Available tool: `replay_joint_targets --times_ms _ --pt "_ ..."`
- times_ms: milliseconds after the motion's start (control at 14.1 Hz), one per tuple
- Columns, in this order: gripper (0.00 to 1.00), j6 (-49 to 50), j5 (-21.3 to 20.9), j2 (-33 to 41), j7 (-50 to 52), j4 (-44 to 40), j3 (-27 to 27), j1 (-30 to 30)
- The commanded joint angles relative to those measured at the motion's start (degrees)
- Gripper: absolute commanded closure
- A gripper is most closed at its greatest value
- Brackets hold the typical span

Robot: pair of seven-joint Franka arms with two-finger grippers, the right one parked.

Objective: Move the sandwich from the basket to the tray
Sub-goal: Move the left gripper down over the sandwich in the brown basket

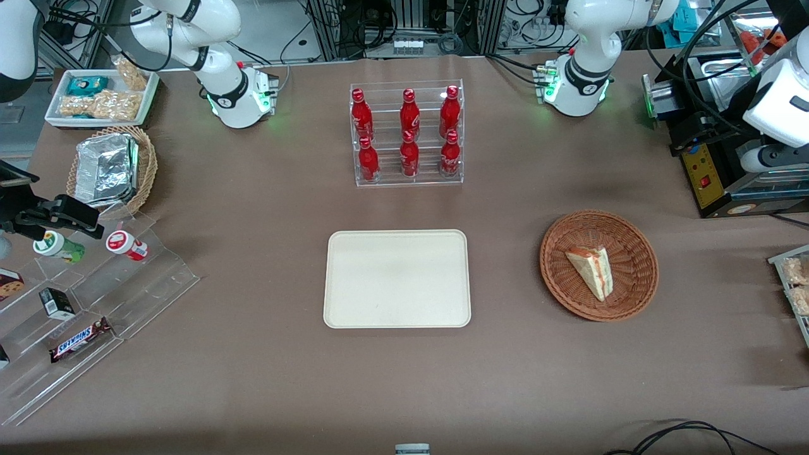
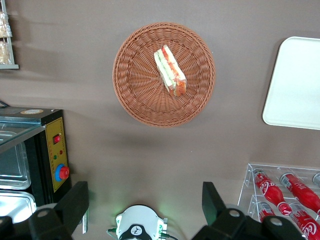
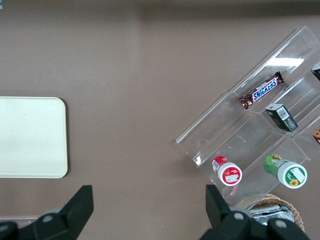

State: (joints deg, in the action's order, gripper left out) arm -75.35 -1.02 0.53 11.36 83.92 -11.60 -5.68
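Observation:
The sandwich [image 1: 591,270], a pale wedge with orange-red and green layers, lies in the round reddish-brown basket [image 1: 632,253] toward the working arm's end of the table. The cream tray [image 1: 397,278] lies bare beside the basket, toward the table's middle. In the left wrist view the sandwich [image 2: 170,72], the basket [image 2: 135,85] and a corner of the tray [image 2: 295,85] show far below. My left gripper [image 2: 145,200] is open and empty, high above the table over its arm's base, farther from the front camera than the basket. The tray also shows in the right wrist view [image 3: 30,137].
A clear rack of red bottles [image 1: 407,133] stands farther from the front camera than the tray. A black control box [image 1: 708,177] sits near the basket. A stepped acrylic display [image 1: 95,297], a tan foil basket [image 1: 110,167] and a white snack tray [image 1: 101,95] lie toward the parked arm's end.

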Motion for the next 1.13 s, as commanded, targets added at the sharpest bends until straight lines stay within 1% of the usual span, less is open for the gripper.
replay_joint_targets --times_ms 0,213,496,567,638,780,850,992,1063 --pt "0.0 0.47 0.49 -0.09 -1.16 -0.42 -0.18 -0.39" --pt "0.0 0.47 0.57 -1.4 -0.55 -0.25 -0.18 -0.47" --pt "0.0 2.4 0.75 -8.24 0.15 0.72 0.09 -0.83" --pt "0.0 1.71 0.75 -10.35 1.28 0.81 1.04 -0.74" --pt "0.0 -0.22 0.93 -12.11 3.38 0.9 2.45 -0.65" --pt "0.0 -6.7 0.93 -12.66 7.86 4.04 2.9 -0.65" --pt "0.0 -10.65 0.93 -12.74 11.37 6.76 2.9 -0.65" --pt "0.0 -22.41 1.01 -12.48 19.02 14.31 2.9 -0.56" --pt "0.0 -25.86 1.1 -13.09 20.35 16.43 2.81 -0.56"
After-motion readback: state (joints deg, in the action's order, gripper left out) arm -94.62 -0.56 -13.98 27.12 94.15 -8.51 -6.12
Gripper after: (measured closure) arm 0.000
